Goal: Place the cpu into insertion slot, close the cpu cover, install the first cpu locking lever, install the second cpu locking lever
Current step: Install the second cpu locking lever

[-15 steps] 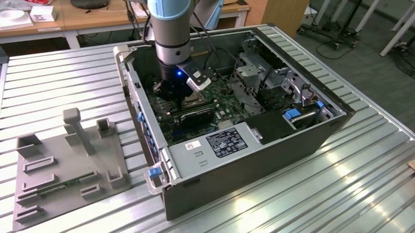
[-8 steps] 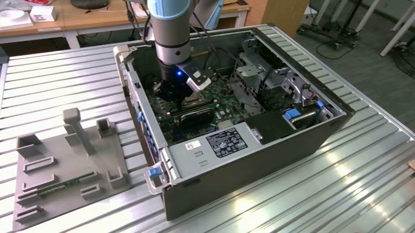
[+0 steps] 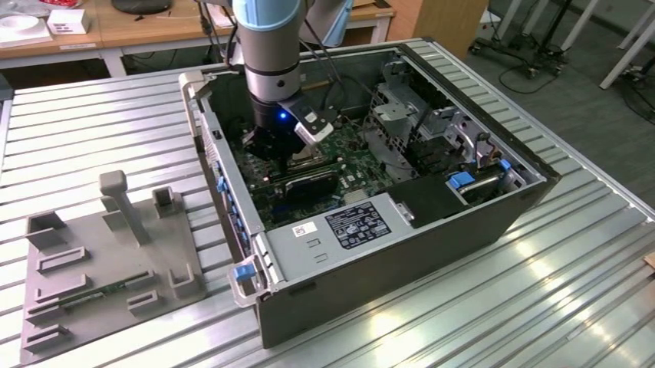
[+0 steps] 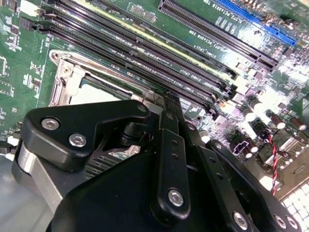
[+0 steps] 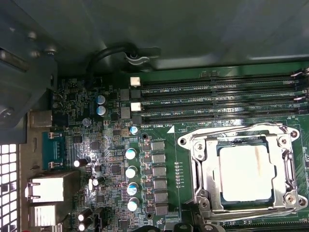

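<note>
- Inside an open computer case (image 3: 409, 230) lying on a ribbed metal surface (image 3: 92, 138), a single robot arm (image 3: 271, 46) reaches straight down onto the green motherboard (image 3: 353, 157).
- Its black pincer (image 4: 170, 99) hangs just over the edge of the insertion slot (image 5: 244, 174). In the second wrist view the fingers meet at a narrow tip with no gap showing and nothing held between them.
- The cpu (image 5: 245, 171) is seated in the insertion slot, its flat pale grey face showing through the window of the cpu cover (image 5: 205, 166).
- The cpu cover, a thin shiny silver frame with rounded corners and screw heads, lies flat over the slot. Thin wire levers run along its edges; whether each is latched cannot be told.
- Beside the insertion slot run long narrow black memory slots (image 5: 217, 99). On the slot's other side stand small silver-topped cylindrical capacitors (image 5: 131, 171).
- Away from the case, a grey plastic fixture tray (image 3: 103, 268) with upright posts sits on the same surface.
- Risk, as a judgement: the pincer tip is very close to the memory slots and the cover rim, so a slightly off push could scrape the board or slip off a thin springy lever.
- A lever that springs free could lift the cover, and uneven pressure on the chip could harm the contacts beneath.
</note>
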Robot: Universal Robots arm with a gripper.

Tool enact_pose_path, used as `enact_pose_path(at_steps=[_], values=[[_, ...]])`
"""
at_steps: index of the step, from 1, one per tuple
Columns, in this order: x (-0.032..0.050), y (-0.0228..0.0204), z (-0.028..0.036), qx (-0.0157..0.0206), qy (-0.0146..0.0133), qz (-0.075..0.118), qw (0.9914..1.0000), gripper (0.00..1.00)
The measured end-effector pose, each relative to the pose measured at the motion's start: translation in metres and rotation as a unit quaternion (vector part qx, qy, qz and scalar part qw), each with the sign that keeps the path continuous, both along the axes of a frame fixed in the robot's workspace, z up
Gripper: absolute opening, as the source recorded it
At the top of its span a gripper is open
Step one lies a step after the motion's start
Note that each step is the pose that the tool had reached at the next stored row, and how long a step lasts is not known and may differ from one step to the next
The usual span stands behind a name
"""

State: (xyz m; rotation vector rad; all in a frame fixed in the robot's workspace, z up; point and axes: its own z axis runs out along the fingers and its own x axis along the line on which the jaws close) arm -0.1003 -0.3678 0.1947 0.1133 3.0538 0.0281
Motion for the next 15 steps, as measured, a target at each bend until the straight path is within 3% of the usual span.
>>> enact_pose_path(at_steps=[5, 15], values=[[0.0000, 0.0000, 0.0048, 0.0001, 0.0000, 0.000, 1.00000, 0.11], [0.0000, 0.0000, 0.0247, 0.0000, 0.0000, 0.000, 1.00000, 0.11]])
